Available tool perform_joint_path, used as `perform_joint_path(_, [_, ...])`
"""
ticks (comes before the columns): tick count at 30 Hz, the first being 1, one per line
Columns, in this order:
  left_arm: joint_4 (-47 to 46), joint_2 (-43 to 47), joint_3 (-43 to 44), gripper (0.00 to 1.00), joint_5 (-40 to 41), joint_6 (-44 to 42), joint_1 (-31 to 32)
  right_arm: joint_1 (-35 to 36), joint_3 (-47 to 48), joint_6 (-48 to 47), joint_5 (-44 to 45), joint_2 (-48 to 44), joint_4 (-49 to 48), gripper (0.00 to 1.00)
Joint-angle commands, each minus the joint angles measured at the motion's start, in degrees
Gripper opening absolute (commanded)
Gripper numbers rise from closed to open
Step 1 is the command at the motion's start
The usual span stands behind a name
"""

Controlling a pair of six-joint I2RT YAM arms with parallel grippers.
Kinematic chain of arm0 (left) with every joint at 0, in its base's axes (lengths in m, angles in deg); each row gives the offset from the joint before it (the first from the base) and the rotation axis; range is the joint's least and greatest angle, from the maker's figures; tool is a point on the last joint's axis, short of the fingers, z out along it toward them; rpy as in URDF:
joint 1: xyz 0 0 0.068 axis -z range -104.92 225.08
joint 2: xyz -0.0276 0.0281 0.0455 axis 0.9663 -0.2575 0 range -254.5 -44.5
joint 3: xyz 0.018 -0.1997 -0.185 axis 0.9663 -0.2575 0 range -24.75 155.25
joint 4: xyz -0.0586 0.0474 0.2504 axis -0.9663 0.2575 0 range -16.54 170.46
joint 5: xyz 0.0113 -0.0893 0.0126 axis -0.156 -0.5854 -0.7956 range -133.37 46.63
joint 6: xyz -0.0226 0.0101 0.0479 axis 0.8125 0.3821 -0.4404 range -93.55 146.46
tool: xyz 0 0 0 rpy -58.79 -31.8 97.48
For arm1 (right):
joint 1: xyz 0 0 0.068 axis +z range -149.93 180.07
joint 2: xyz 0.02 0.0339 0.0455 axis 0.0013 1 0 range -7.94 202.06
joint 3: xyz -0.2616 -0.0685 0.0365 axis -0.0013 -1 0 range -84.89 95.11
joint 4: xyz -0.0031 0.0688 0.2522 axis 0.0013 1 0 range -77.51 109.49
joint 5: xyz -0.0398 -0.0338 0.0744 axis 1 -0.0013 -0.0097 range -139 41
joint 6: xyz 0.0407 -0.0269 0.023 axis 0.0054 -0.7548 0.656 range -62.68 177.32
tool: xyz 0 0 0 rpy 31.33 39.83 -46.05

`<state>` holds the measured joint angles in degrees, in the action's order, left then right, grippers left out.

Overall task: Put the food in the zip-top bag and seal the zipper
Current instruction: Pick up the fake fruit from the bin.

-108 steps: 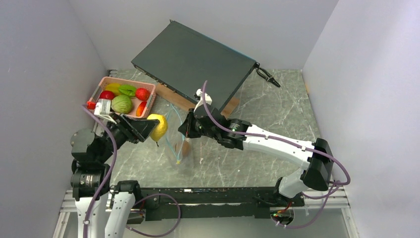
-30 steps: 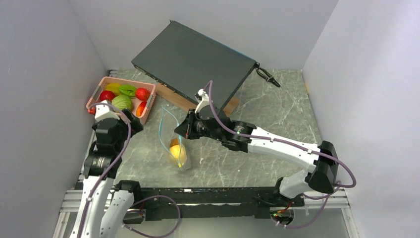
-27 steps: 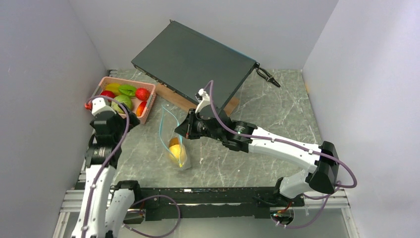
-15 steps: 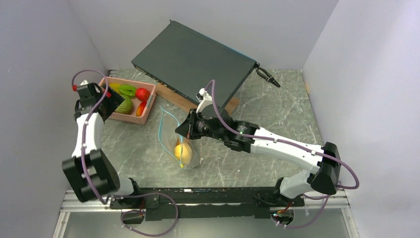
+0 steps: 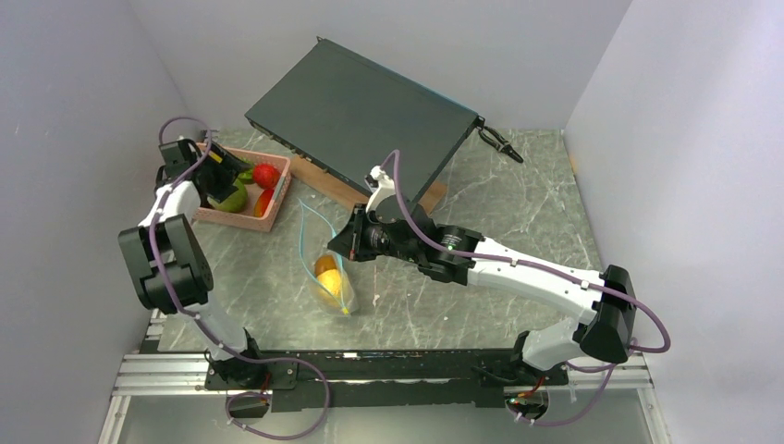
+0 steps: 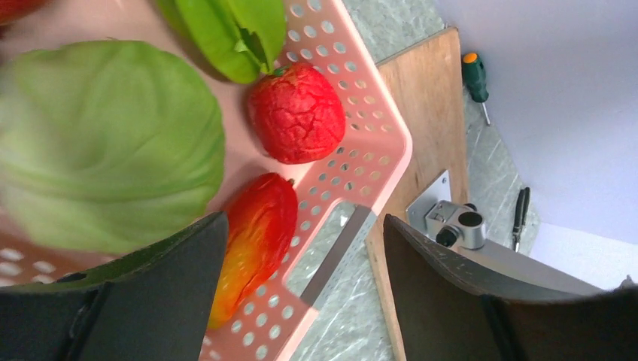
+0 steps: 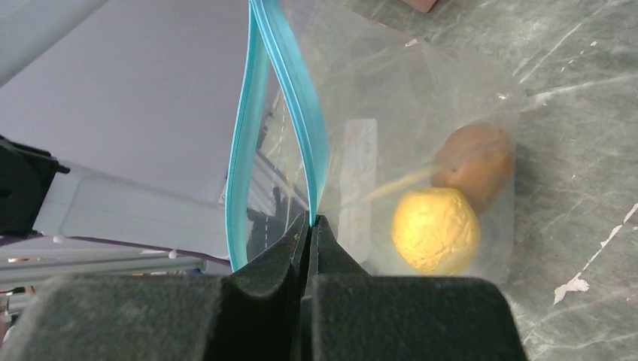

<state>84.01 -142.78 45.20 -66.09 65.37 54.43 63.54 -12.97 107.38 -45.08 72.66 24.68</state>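
The right hand is clamped tight on the zipper. Its two black fingers press together on one teal strip, while the other strip bows away and leaves the mouth gaping. The zip-top bag hangs from that grip with its bottom resting near the middle of the bench.

The left hand has its fingers spread wide and holds nothing. It hovers over the pink perforated basket at the bench's far left corner.

The bench is grey-green and marbled, with plain pale walls on three sides. Behind the basket a dark flat case leans on a wooden board. A green-handled screwdriver and a pair of pliers lie at the far side.

The bag is clear and crinkled. Inside it, at the bottom, a yellow lemon touches a brownish-orange fruit.

The rest of the food is in the basket:
- a big pale-green round cabbage
- a rough red strawberry
- a red-and-orange mango, just under the left fingers
- a bright green ridged piece
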Motion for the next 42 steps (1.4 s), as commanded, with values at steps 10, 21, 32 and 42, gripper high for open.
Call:
perform_joint_path(10, [4.6, -10.8, 10.6, 0.79, 13.0, 9.8, 8.8, 0.1, 2.5, -0.8, 0.1, 0.6, 0.2, 0.0])
perform_joint_path(21, [3.7, -16.4, 13.8, 0.8, 17.1, 10.8, 9.9, 0.2, 3.3, -0.8, 1.0, 1.2, 1.6, 0.0])
perform_joint_path(32, [3.5, -20.9, 17.8, 0.7, 17.9, 7.5, 10.1, 0.2, 4.4, -0.3, 1.3, 2.2, 2.3, 0.0])
perform_joint_path(42, [3.8, -20.8, 17.4, 0.81, 17.5, 6.4, 10.6, 0.3, 4.3, 0.5, 1.2, 2.3, 2.1, 0.0])
